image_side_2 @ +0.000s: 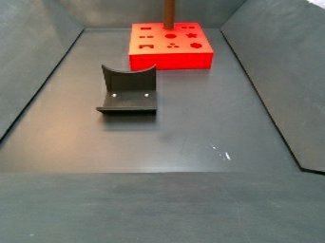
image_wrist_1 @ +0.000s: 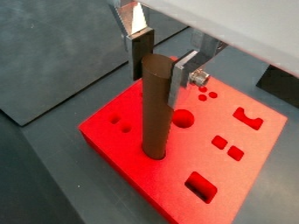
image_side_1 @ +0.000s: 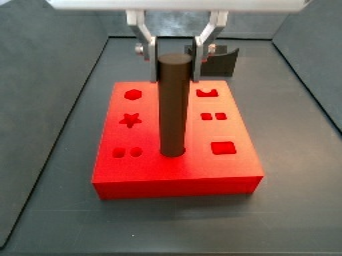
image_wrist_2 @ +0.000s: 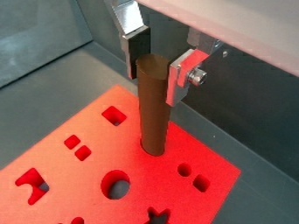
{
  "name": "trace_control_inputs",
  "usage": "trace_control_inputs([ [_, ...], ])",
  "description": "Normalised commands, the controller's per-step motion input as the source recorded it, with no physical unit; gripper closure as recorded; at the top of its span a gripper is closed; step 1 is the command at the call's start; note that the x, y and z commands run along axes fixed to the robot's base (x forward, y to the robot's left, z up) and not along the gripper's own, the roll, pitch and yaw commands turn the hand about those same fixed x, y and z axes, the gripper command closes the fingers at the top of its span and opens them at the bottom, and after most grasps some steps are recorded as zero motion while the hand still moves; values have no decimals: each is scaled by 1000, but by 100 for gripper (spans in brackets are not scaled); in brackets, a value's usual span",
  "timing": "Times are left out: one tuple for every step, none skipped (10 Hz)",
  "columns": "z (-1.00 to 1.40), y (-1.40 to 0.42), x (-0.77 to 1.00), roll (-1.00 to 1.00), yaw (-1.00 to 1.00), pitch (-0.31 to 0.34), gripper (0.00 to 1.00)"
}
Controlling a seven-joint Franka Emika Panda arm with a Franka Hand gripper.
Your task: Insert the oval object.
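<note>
**Oval peg upright in the red block, gripper at its top**

Nearest in a side view lies the bare dark counter [image_side_2: 165, 133], and on it the fixture [image_side_2: 127, 92], a dark L-shaped bracket on its base plate, standing well apart from everything else. Beyond it, at the far end, sits the red block [image_side_2: 172, 49], with the lower part of the peg rising from it to the picture's edge.

The oval object [image_side_1: 173, 95] is a long, smooth, dark-brown peg with rounded sides and a flat top. It stands upright with its lower end in an opening near the middle of one edge of the red block [image_side_1: 174, 150] — how deep it goes cannot be told. In both wrist views the foot of the peg [image_wrist_1: 156, 109] [image_wrist_2: 152, 103] meets the red surface squarely, without lean.

Around it the block's top carries other cut-outs: a round hole, a star, small paired squares, a larger square and a notched shape. None is covered by the peg, and all lie apart from its foot.

The gripper [image_side_1: 174, 47] is directly above the block, its silver fingers [image_wrist_1: 186, 73] set on either side of the peg's top end. The plates lie close against the peg's sides in both wrist views — clamped on it, as far as the pictures show.
</note>
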Motion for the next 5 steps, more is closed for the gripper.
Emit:
trace_control_inputs([
  [-294, -20, 0, 116, 0, -11, 100],
  [-286, -29, 0, 120, 0, -11, 100],
  [-274, -37, 0, 120, 0, -9, 100],
  [-263, -66, 0, 123, 0, -9, 100],
  [-274, -91, 0, 131, 0, -14, 100],
])
